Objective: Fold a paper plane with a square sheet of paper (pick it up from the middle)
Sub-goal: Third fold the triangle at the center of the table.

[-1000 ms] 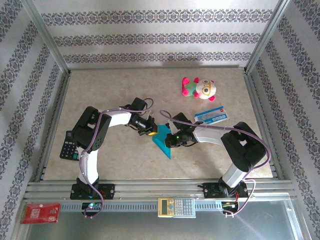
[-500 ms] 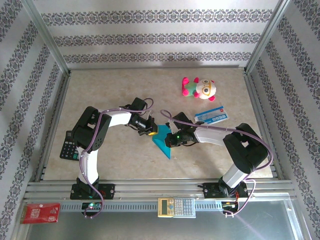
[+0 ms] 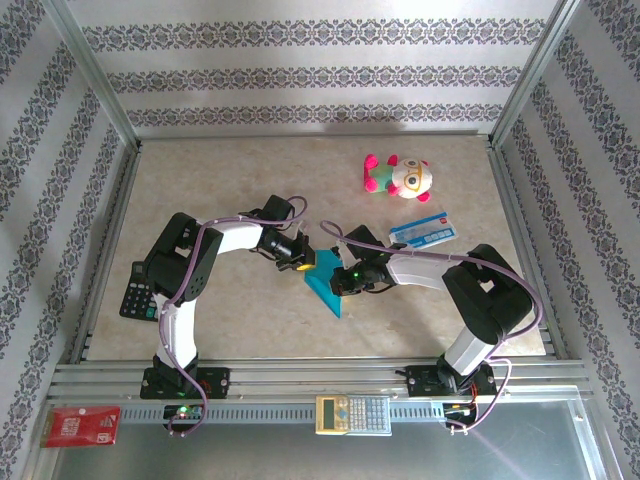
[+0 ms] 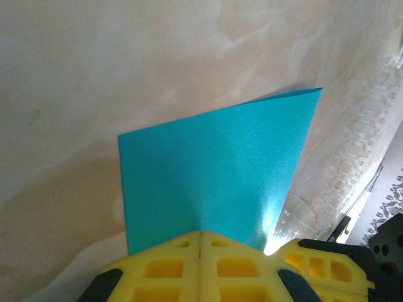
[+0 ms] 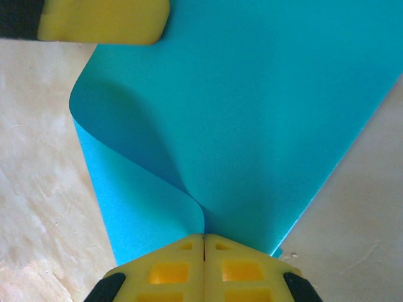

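Now you have the left gripper clamped on the thin teal-blue paper sheet. Your right gripper pinches its curled-over edge above the beige tabletop.

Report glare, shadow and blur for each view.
Top external: even, soft light, no glare on the teal paper. Left wrist: white hotspot on the paper beside the left gripper, background corner blown out. Right wrist: soft shadow inside the paper's curl, focus sharp.
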`<action>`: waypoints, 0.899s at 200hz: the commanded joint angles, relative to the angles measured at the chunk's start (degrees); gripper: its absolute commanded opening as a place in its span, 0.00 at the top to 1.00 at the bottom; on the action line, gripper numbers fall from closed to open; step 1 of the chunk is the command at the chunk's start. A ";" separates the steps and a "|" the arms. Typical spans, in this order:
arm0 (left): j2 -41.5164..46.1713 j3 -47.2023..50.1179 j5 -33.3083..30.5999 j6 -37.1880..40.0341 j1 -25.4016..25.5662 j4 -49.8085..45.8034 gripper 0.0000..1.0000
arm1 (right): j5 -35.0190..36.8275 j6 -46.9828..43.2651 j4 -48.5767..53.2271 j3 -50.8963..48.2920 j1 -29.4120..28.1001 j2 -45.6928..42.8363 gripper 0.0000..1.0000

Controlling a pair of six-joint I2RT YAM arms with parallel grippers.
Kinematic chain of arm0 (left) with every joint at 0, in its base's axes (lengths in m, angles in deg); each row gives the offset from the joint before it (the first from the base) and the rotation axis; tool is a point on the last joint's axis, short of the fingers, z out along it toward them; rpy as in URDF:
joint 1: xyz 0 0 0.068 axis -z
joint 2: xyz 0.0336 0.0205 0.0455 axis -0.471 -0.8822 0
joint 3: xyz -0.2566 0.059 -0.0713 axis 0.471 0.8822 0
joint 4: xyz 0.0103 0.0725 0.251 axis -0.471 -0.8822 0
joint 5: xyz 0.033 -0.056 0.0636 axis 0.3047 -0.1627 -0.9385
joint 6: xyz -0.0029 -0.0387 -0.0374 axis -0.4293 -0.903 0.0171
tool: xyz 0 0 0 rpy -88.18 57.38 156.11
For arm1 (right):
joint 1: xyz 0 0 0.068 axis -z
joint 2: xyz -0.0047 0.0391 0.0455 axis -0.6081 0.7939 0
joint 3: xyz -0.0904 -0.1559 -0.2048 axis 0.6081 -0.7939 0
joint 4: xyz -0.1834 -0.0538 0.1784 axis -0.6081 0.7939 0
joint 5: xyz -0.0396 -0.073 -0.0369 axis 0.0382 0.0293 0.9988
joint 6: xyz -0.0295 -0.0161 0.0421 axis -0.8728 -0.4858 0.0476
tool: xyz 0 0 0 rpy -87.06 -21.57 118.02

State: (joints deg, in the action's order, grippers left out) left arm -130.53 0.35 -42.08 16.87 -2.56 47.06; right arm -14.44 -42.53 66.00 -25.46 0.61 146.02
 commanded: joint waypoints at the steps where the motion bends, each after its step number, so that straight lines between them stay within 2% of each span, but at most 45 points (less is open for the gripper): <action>1: -3.04 0.30 -3.33 1.56 0.57 -4.04 0.92 | 1.60 -0.78 1.08 -0.62 0.76 1.27 0.97; 180: -2.99 -0.12 -3.19 1.38 0.65 -4.04 0.92 | 1.95 -1.00 1.49 -1.65 0.73 1.43 0.98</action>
State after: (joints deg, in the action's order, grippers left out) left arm -130.55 0.35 -41.97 16.87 -2.56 47.04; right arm -14.64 -42.55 65.81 -25.64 0.87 146.07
